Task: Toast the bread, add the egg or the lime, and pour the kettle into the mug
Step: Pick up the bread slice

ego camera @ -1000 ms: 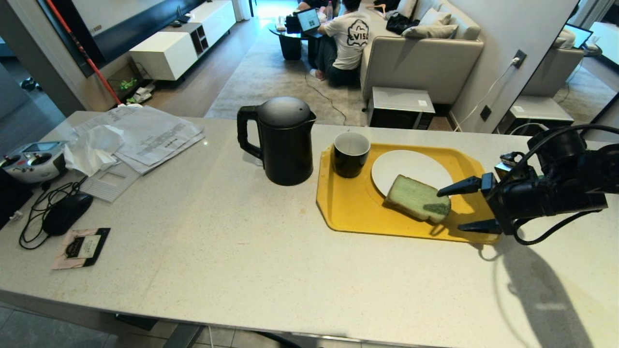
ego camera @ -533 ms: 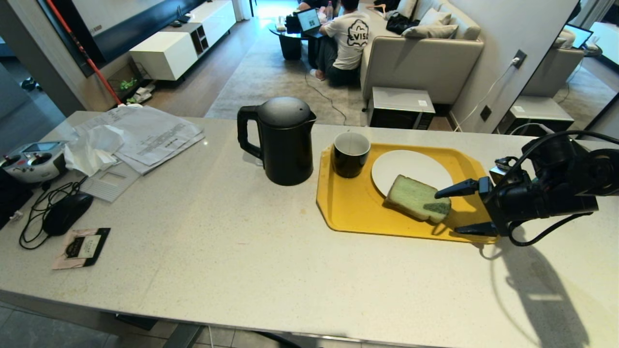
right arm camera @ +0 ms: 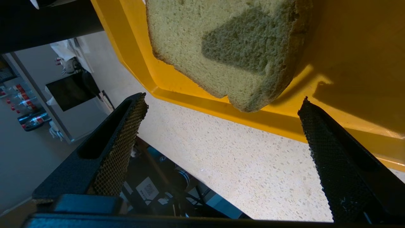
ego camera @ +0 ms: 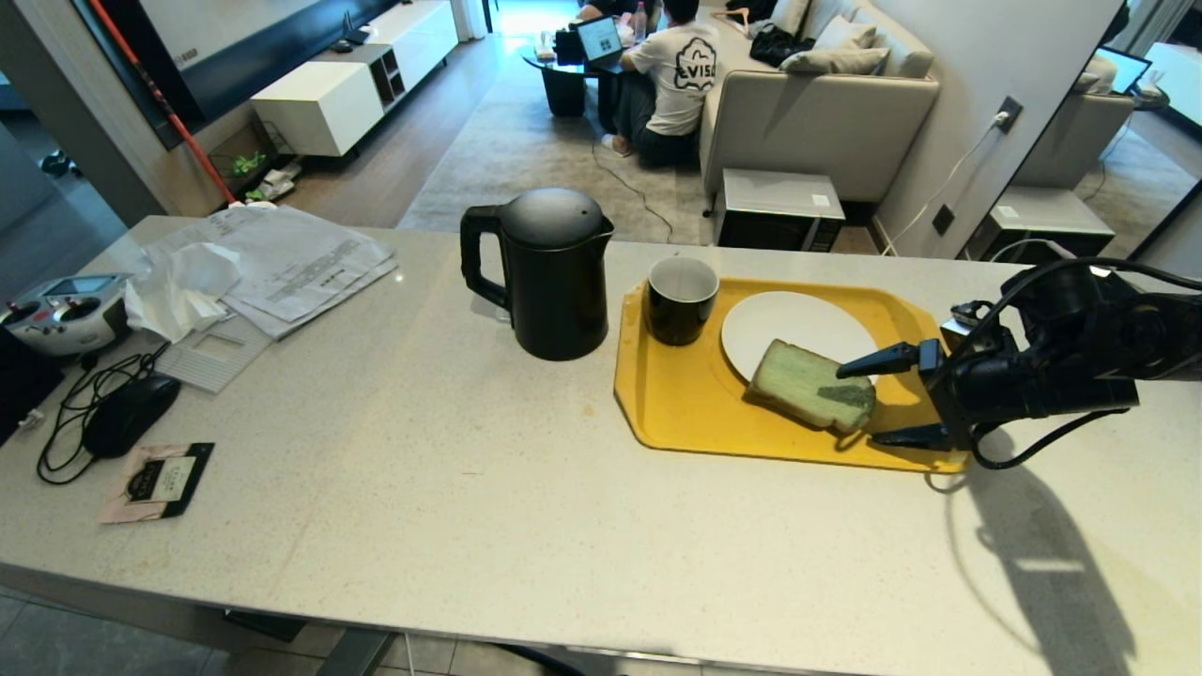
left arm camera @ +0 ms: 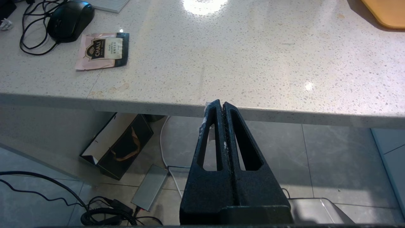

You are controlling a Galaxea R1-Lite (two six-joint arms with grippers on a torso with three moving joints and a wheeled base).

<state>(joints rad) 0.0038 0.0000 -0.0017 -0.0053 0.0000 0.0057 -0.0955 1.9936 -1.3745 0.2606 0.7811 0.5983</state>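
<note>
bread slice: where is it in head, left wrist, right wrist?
Head: bread lies right of centre on the yellow tray, one end propped on the white plate, with the open right hand just beside it.
Left wrist: not in view; only a tray corner shows.
Right wrist: bread fills the top centre, beyond the fingers.
Shared landmark: the tray.

Beige sofa, white cabinet, rug, possibly wood floor.

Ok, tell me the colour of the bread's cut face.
The bread is pale green with a finger's shadow on it and thin brown crust; the right wrist view shows it best.
</note>
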